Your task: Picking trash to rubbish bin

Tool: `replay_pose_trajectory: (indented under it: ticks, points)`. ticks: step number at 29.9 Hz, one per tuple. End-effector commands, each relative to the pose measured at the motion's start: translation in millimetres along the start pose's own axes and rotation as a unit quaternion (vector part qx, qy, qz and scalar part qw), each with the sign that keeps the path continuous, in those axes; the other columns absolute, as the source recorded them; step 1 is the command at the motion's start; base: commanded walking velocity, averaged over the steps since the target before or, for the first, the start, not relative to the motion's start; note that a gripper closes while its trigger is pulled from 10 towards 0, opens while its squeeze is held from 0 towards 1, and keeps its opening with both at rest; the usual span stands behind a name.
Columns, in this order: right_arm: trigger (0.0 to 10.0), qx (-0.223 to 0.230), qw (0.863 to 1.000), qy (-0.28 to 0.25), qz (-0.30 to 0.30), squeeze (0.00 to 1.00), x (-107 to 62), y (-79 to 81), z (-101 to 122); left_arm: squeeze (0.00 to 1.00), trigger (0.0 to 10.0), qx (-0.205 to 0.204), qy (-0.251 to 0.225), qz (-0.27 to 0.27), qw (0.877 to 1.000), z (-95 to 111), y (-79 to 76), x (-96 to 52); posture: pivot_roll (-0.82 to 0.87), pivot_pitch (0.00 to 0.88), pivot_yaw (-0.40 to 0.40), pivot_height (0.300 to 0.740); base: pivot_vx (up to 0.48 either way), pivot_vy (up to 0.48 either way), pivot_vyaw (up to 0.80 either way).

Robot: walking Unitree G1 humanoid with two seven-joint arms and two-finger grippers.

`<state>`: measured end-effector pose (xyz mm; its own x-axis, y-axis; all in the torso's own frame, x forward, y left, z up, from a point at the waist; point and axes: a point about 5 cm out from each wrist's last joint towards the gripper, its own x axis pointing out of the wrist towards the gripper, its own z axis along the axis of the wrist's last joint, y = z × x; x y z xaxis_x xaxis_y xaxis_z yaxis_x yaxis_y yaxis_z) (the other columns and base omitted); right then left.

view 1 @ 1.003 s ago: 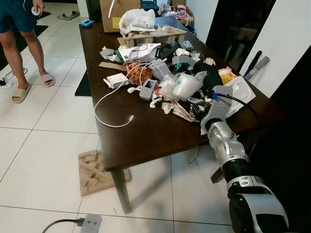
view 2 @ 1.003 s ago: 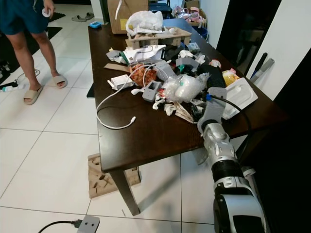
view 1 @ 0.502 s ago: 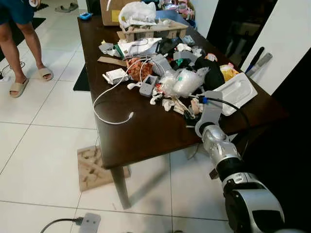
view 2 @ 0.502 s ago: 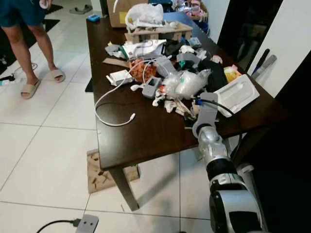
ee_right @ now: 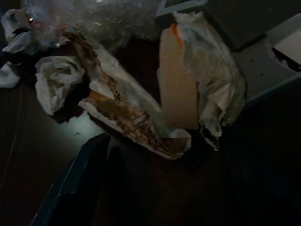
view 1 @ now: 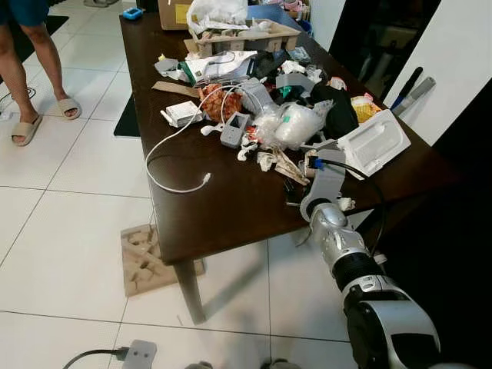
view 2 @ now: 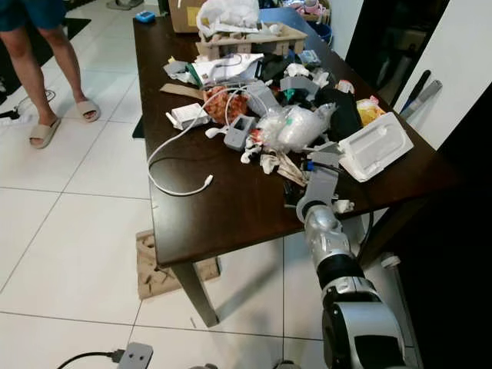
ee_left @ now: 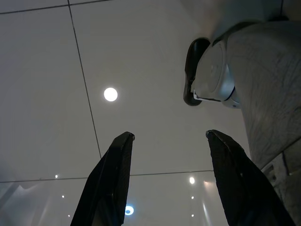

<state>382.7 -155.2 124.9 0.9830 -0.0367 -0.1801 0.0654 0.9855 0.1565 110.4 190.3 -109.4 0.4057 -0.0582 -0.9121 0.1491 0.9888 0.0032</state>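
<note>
A heap of trash covers the dark wooden table [view 1: 223, 215]: clear plastic bags [view 1: 296, 123], crumpled tissues [view 1: 265, 160], wrappers and a white foam tray [view 1: 374, 141]. My right arm [view 1: 338, 238] reaches over the table's near right edge to the front of the heap. In the right wrist view, one black finger [ee_right: 75, 183] hovers just short of a brown-stained wrapper [ee_right: 131, 122]. A crumpled tissue [ee_right: 56, 82] and an orange card in white plastic [ee_right: 202, 89] lie beside it. The right gripper is open and holds nothing. My left gripper [ee_left: 169, 136] hangs open over the white floor tiles.
A white cable [view 1: 165, 165] loops across the table's left side. A cardboard box [view 1: 173, 11] stands at the far end. A moulded cardboard insert [view 1: 142, 257] lies on the floor by the table leg; the grey bracket of my left gripper shows nearer me. A person [view 1: 23, 69] stands far left.
The camera has tilted and shifted. My right arm has come down closer to the wrappers at the front of the heap.
</note>
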Motion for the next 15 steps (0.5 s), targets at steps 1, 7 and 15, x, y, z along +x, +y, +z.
replay_pose_trajectory:
  ticks: [1, 7, 15]
  points:
    - [9.1, 0.016, 1.0, 0.017, -0.01, 0.0, -0.8, -3.5, -8.2, 0.0, 10.0, 0.0, 0.038, -0.025, 0.999, -22.2, -11.6, -2.5, 0.1, 0.217, -0.074, 0.74, 0.0, 0.0, 0.0]
    - [10.0, 0.058, 0.998, -0.011, 0.002, 0.0, 1.2, 3.7, 2.2, 0.0, 10.0, 0.0, 0.034, -0.025, 0.999, -19.3, -11.1, -2.0, 0.1, 0.209, -0.073, 0.74, 0.0, 0.0, 0.0]
    - [10.0, 0.077, 0.997, -0.025, 0.004, 0.0, 3.3, 8.9, 9.7, 0.0, 10.0, 0.0, 0.03, -0.027, 0.999, -15.9, -12.4, -1.1, 0.1, 0.211, -0.072, 0.74, 0.0, 0.0, 0.0]
